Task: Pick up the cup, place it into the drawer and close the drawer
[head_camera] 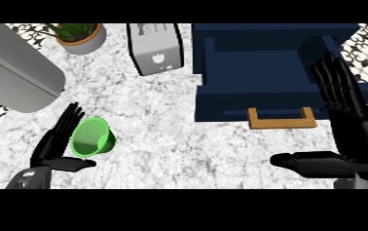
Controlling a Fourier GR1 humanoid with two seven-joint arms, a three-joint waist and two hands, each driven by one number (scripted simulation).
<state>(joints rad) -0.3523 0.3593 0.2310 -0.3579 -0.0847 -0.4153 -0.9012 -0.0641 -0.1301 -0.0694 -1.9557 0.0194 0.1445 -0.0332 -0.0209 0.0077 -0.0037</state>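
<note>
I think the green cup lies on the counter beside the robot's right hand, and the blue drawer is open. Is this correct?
Not quite. The head view shows the green cup lying on the counter beside the left hand, not the right hand, which is near the drawer's right side. The blue drawer is indeed open.

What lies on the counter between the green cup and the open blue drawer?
In the head view, only bare marble counter lies between the cup and the drawer.
</note>
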